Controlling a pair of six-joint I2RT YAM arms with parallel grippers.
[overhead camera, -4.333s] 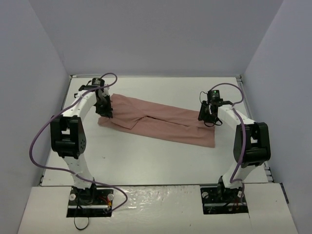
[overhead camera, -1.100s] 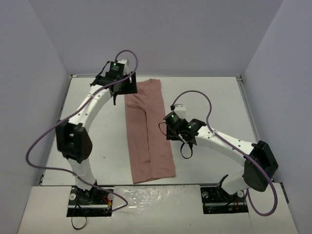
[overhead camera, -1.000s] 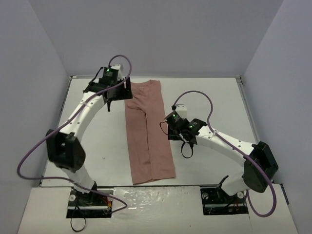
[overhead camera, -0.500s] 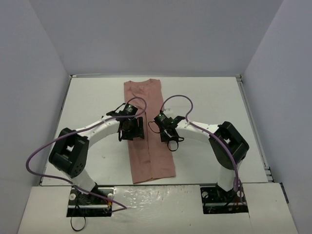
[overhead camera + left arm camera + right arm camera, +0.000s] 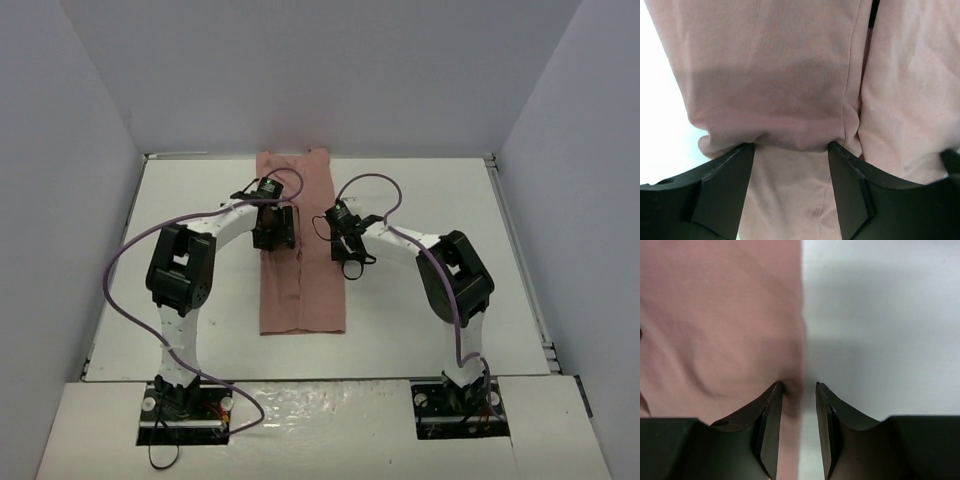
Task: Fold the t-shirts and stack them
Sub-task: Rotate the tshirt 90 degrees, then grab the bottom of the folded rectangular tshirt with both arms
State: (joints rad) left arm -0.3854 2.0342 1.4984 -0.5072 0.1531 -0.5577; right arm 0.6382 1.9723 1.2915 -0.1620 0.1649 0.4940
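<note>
The salmon-pink pair of trousers (image 5: 300,300) lies folded into a long narrow strip running from the back edge of the table toward me. My left gripper (image 5: 272,233) is down on its left half at mid-length. In the left wrist view its jaws (image 5: 789,146) stand wide apart on the cloth (image 5: 790,75), and a raised fold lies across the tips. My right gripper (image 5: 348,252) sits at the strip's right edge. In the right wrist view it (image 5: 798,385) is open a narrow gap and straddles the cloth's (image 5: 715,315) edge, with one finger on fabric and one on the table.
The white table (image 5: 450,200) is walled at the back and both sides. The trousers' far end reaches the back edge (image 5: 292,153). Purple cables (image 5: 370,180) loop above both arms near the trousers.
The trouser strip has slid away from me toward the back wall. Both grippers moved farther up the table along it, and both jaws have narrowed a little.
</note>
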